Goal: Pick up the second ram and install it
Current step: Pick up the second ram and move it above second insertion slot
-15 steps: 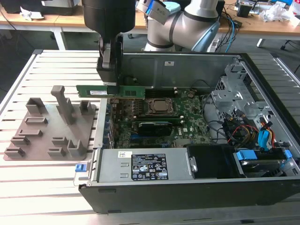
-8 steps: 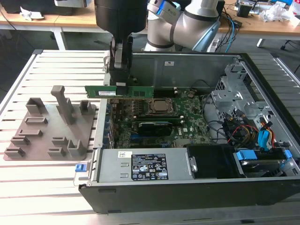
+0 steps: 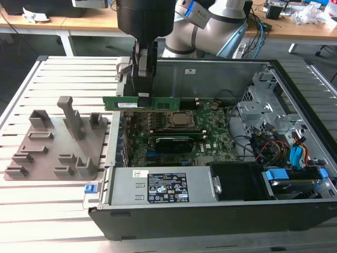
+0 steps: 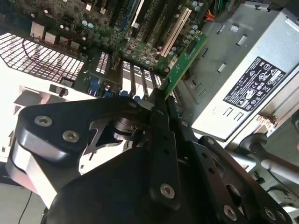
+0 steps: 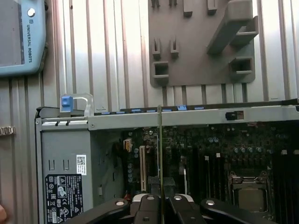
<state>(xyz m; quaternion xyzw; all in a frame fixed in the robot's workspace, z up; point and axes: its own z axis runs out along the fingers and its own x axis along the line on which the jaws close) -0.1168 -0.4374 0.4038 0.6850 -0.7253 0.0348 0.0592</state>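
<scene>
The second ram is a long, thin green stick held level in the air, just above the far edge of the motherboard inside the open computer case. My gripper is shut on the ram near its middle, hanging straight down from the black wrist. In the second wrist view the ram runs out from between the fingers over the slots. In the first wrist view I see the ram edge-on as a thin line rising from my gripper across the board.
The grey fixture tray with upright blocks lies on the slatted table at the exterior view's left. A grey power supply fills the case's near side. Drive cages and cables crowd the right. A processor socket sits mid-board.
</scene>
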